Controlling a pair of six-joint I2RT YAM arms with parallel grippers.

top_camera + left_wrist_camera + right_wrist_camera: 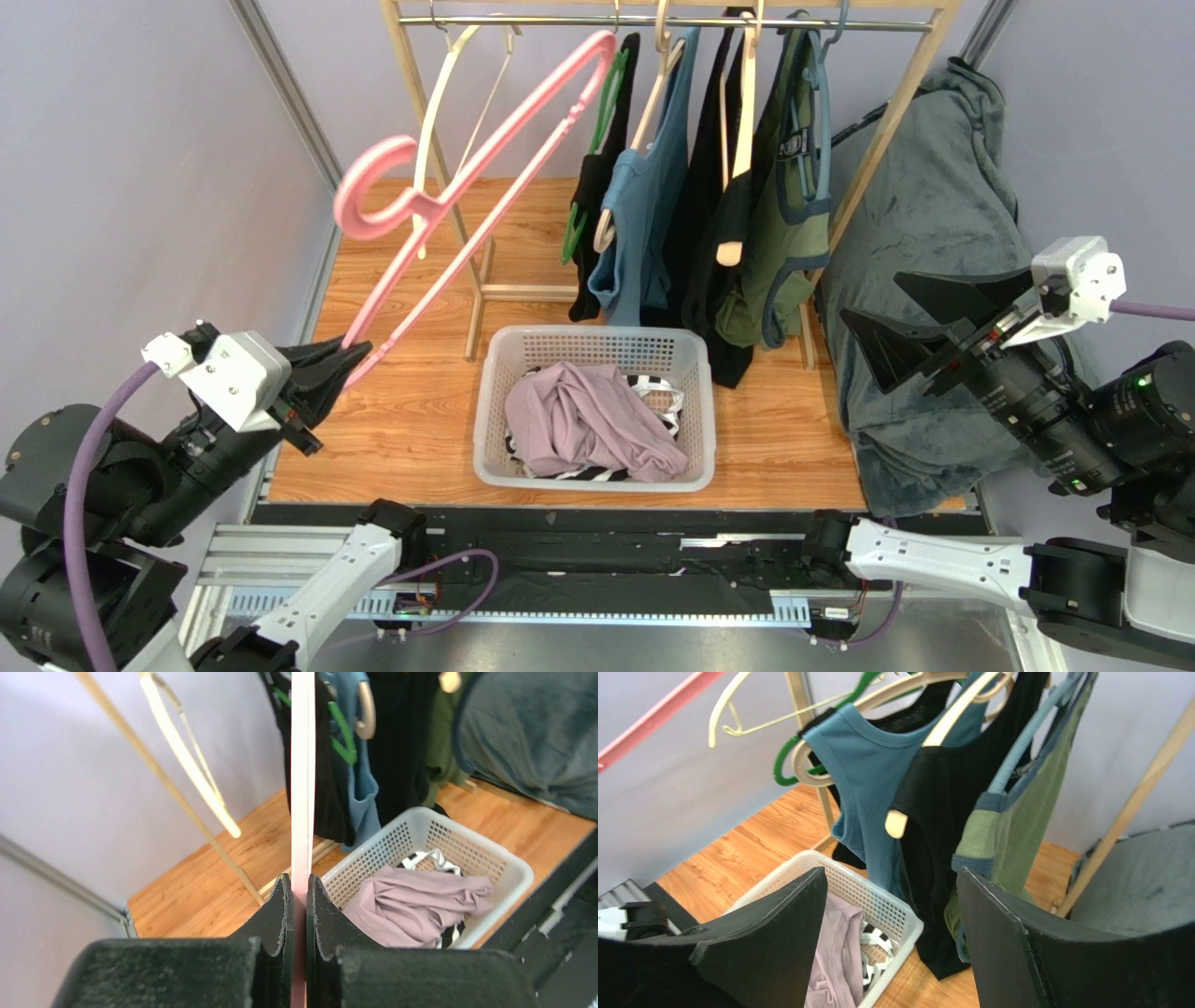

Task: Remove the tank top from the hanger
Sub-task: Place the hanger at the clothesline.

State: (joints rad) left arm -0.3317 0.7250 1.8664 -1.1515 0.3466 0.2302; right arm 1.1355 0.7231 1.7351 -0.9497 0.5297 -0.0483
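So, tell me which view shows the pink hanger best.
Top external: the whole pink hanger shows, bare, pinched at one corner by the left tool. Left wrist shows only its edge-on bar between shut jaws; right wrist, just a strip top left.

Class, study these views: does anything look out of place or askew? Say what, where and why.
The pink hanger is odd: bare, off the rail, held tilted in the shut left end effector. A grey cloth is slumped at the rail's right end, not hung on a hanger.
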